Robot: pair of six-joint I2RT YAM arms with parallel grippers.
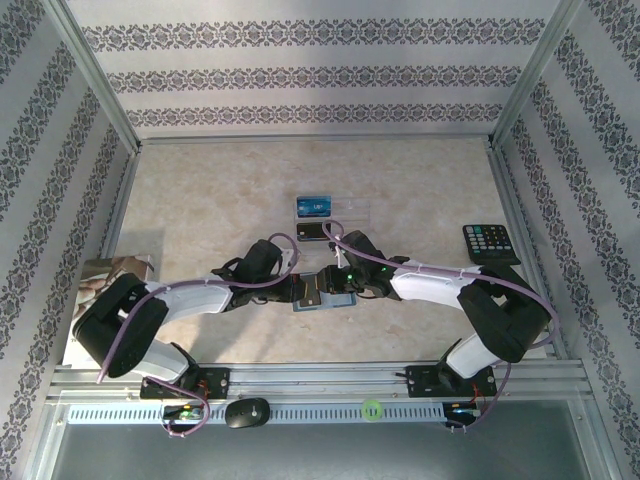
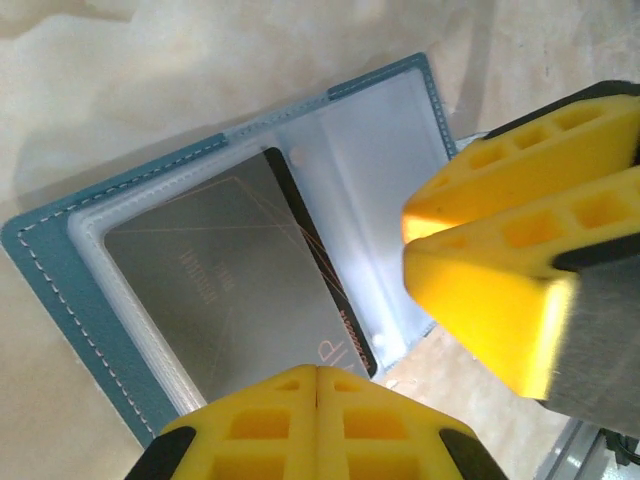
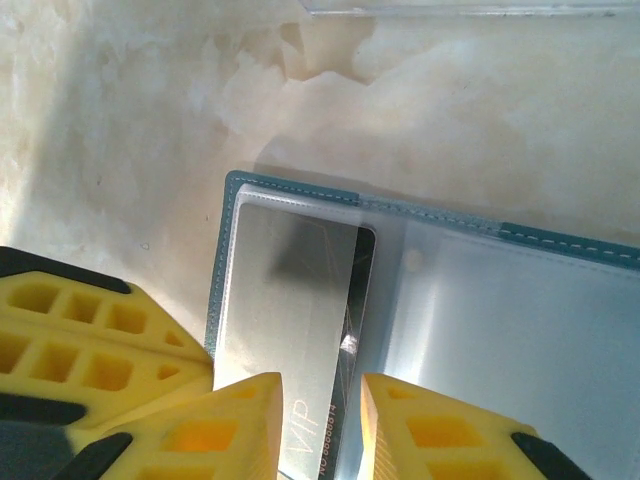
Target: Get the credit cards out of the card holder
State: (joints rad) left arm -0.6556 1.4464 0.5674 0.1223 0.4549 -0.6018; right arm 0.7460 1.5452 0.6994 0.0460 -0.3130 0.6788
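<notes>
The left jaws are pressed fully together, their yellow fingers (image 2: 250, 435) meeting along one seam at the edge of the card holder (image 2: 372, 150); whether anything is pinched between them cannot be told. The right jaws are set a little apart, a narrow gap being left between their fingers (image 3: 440, 430), and nothing is seen to be gripped. Through that gap the end of a grey card (image 3: 290, 290) marked "VIP" is seen.

The teal-blue card holder is laid open and flat on the desk (image 1: 200, 200), inside up, with white stitching along its border. The grey card is tucked in the clear pocket of one half, a dark stripe running along its edge nearest the fold. The pocket of the other half is seen as frosted and blank. The left jaws are placed at the lower edge of the half that carries the card.

From above, the holder is found mid-desk, toward the near edge, where the left arm (image 1: 190, 295) and the right arm (image 1: 430, 283) meet, and it is largely covered by them. Just beyond it a clear plastic sheet (image 1: 345, 212) is laid, with a blue card (image 1: 313, 206) and a dark card (image 1: 312, 232) at its left part. Further right, near the side wall, a black calculator (image 1: 490, 243) is laid
</notes>
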